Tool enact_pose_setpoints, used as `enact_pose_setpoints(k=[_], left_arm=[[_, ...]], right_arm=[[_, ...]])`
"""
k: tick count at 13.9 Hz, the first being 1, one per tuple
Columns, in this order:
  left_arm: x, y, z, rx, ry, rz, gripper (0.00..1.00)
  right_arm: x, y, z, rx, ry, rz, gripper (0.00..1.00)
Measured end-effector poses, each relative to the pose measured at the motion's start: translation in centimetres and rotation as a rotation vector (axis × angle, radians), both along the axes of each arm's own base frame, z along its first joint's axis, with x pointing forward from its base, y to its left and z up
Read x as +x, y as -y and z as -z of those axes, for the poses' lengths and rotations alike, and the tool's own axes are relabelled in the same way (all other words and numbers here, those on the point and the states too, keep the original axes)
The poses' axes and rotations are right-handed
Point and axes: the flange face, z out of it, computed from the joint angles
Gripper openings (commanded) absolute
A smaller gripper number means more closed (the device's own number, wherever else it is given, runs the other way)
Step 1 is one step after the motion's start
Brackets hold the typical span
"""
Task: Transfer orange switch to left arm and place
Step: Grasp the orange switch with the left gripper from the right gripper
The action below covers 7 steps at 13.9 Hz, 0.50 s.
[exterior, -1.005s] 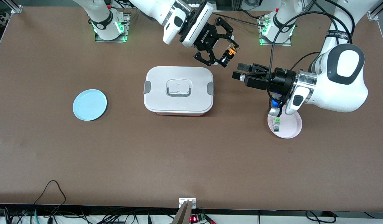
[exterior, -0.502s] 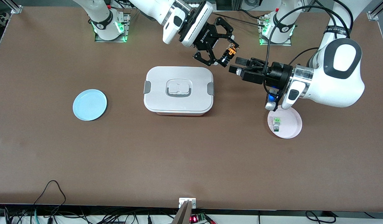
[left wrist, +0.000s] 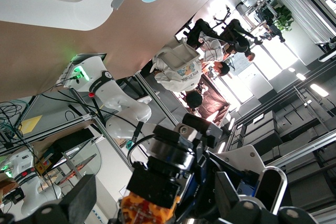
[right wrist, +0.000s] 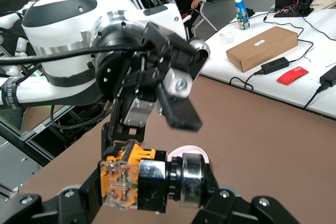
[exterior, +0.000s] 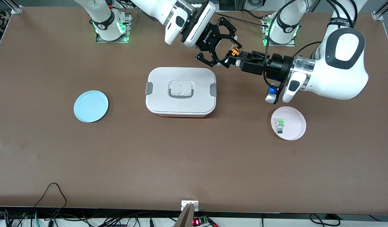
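Note:
The orange switch (exterior: 233, 51), black with an orange end, hangs in the air with my right gripper (exterior: 229, 57) shut on it, over the bare table just off the white box's (exterior: 180, 91) corner toward the left arm's end. In the right wrist view the switch (right wrist: 140, 182) lies crosswise between the jaws. My left gripper (exterior: 237, 59) has come in from the left arm's end. Its fingers (left wrist: 79, 203) stand wide apart on either side of the switch's orange end (left wrist: 147, 211), not closed on it.
The box lies shut with its grey clasps in the table's middle. A blue plate (exterior: 90, 106) lies toward the right arm's end. A pink plate (exterior: 293, 129) with a small white-and-green switch (exterior: 279, 123) lies toward the left arm's end, below the left arm's wrist.
My left gripper has moved a short way toward the held switch and now brackets it. The right arm and the switch have stayed put.

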Motion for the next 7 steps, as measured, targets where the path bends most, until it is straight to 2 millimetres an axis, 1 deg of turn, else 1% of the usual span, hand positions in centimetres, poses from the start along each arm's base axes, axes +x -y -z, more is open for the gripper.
enact_pose_setpoints(k=[2, 3, 5, 7], left_arm=[[-0.44, 0.07, 0.52, 0.007, -0.011, 0.002, 0.81], [-0.49, 0.05, 0.63, 0.008, -0.013, 0.002, 0.80], [-0.51, -0.07, 0.47, 0.008, -0.010, -0.001, 0.79], [-0.63, -0.09, 0.20, 0.010, -0.006, -0.001, 0.74]], right_arm=[[0.00, 0.00, -0.01, 0.000, 0.000, 0.000, 0.00], [0.00, 0.00, 0.01, 0.000, 0.000, 0.000, 0.00], [-0.07, -0.06, 0.03, 0.000, -0.001, -0.001, 0.00], [-0.08, -0.06, 0.00, 0.000, 0.000, -0.001, 0.00]])
